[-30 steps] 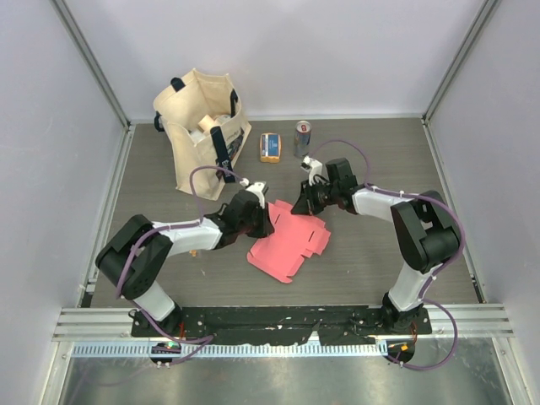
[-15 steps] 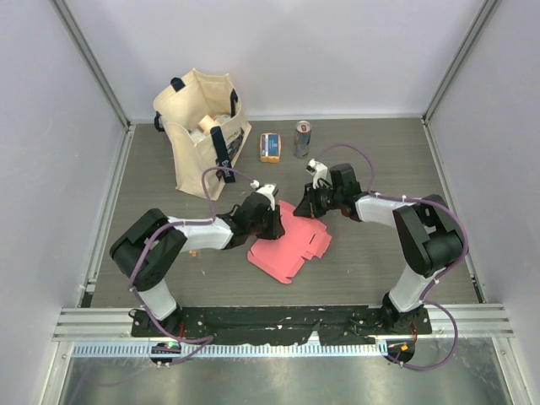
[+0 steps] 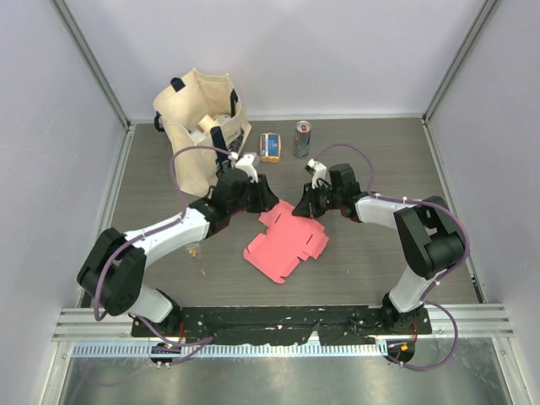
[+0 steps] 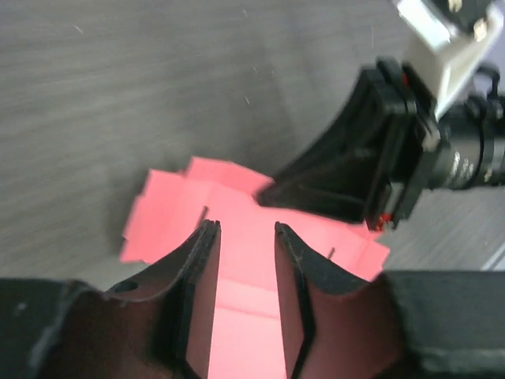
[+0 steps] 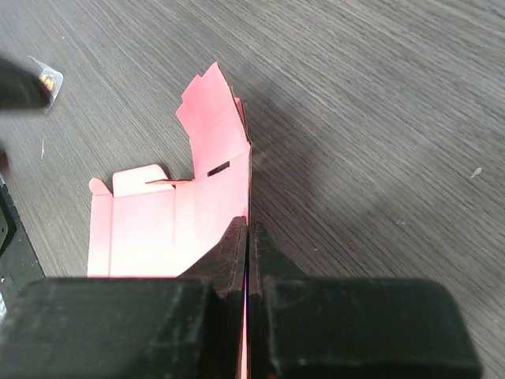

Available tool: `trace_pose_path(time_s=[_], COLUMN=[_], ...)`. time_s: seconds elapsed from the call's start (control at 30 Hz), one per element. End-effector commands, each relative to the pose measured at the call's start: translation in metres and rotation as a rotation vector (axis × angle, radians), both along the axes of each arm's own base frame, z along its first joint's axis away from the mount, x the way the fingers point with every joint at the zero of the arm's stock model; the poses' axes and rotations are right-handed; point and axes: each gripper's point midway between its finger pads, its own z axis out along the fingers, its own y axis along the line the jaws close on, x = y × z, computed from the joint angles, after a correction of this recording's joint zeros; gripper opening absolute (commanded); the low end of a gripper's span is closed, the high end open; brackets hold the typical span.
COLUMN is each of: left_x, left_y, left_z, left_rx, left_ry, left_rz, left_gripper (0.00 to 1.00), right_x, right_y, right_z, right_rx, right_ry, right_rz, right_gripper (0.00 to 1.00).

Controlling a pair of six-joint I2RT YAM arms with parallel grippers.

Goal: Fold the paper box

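We begin at the right gripper (image 5: 247, 229). Its two black fingers are pressed together on the thin edge of the paper box (image 5: 158, 229), with no gap showing between them. The pinched panel tilts up from the rest of the card and has a small slot cut in it.

The left gripper (image 4: 246, 229) has its jaws partly apart, with a clear gap between them. Nothing is in that gap; we see pink card through it, lying below. In the overhead view this gripper hangs just above the box's far left corner, close to the right gripper.

The paper box is an unfolded pinkish-red sheet with tabs along its edges. It lies mostly flat on the grey table (image 3: 380, 152), between the two arms. Only the far edge held by the right gripper is raised.

Well apart, towards the back of the table, stand a beige tote bag (image 3: 194, 126), a small orange-and-blue packet (image 3: 270, 147) and a can (image 3: 302, 137).

We judge the folding to be at an early stage: one panel is being raised along its crease and no walls are formed yet. The next move probably needs the left gripper to press or pinch the flat part of the card. That would let the right gripper turn its panel over without dragging the whole sheet.
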Motion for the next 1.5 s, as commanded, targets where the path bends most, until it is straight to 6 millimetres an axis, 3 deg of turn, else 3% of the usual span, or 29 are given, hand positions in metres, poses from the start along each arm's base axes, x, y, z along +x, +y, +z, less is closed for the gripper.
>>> trace_pose_path(time_s=[0.0, 0.1, 0.13, 0.2, 0.33, 0.7, 0.9, 1.2, 1.47], left_x=[0.038, 0.053, 0.056, 0.063, 0.071, 0.069, 0.058, 0.025, 0.017], left_y=[0.015, 0.014, 0.012, 0.007, 0.003, -0.005, -0.019, -0.037, -0.051], left_z=[0.012, 0.014, 0.003, 0.003, -0.017, -0.029, -0.032, -0.029, -0.032], left_rx=[-0.087, -0.089, -0.07, -0.056, -0.017, 0.023, 0.035, 0.023, -0.021], left_ry=[0.034, 0.034, 0.056, 0.061, 0.104, 0.113, 0.119, 0.119, 0.14], left_rz=[0.065, 0.074, 0.071, 0.06, 0.064, 0.073, 0.031, -0.018, -0.048], left_gripper=[0.31, 0.24, 0.22, 0.17, 0.1, 0.08, 0.07, 0.05, 0.05], right_x=[0.01, 0.008, 0.008, 0.007, 0.006, 0.003, 0.001, 0.004, -0.002], right_y=[0.007, 0.008, 0.008, 0.009, 0.009, 0.013, 0.015, 0.016, 0.025], right_z=[0.03, 0.032, 0.032, 0.034, 0.037, 0.044, 0.046, 0.05, 0.051], right_rx=[0.051, 0.06, 0.061, 0.064, 0.071, 0.101, 0.113, 0.126, 0.139], right_ry=[-0.098, -0.104, -0.102, -0.104, -0.11, -0.124, -0.132, -0.136, -0.135], right_rz=[0.014, 0.024, 0.025, 0.027, 0.033, 0.055, 0.056, 0.032, 0.064], right_gripper=[0.02, 0.02, 0.02, 0.02, 0.02, 0.02, 0.02, 0.02, 0.02])
